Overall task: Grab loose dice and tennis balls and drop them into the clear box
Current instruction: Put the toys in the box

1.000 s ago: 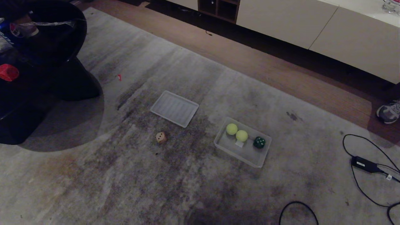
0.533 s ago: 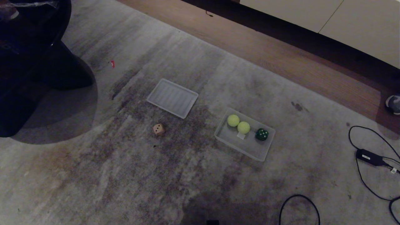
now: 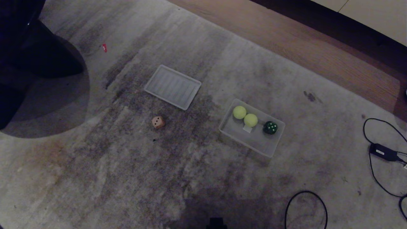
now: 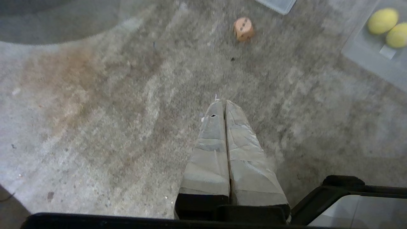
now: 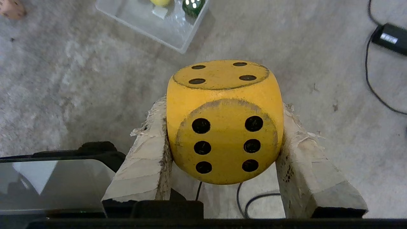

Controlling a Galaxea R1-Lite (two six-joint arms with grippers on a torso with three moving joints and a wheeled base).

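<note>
Grey rug (image 3: 95,165), yellow die (image 5: 224,122) clamped, six-face toward wrist camera

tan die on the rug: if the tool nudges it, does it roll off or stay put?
The tan die probably stays put: it rests on a flat face on the fuzzy rug, which should grip it. Its rounded corners mean a harder shove may tip it one face over. It looks rigid, so the tool should not squash it.

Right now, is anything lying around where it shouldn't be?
Yes. One pinkish-tan die sits loose on the rug, beside the clear box instead of inside with the two tennis balls and green die. The box's ribbed lid lies off on the rug too.
</note>
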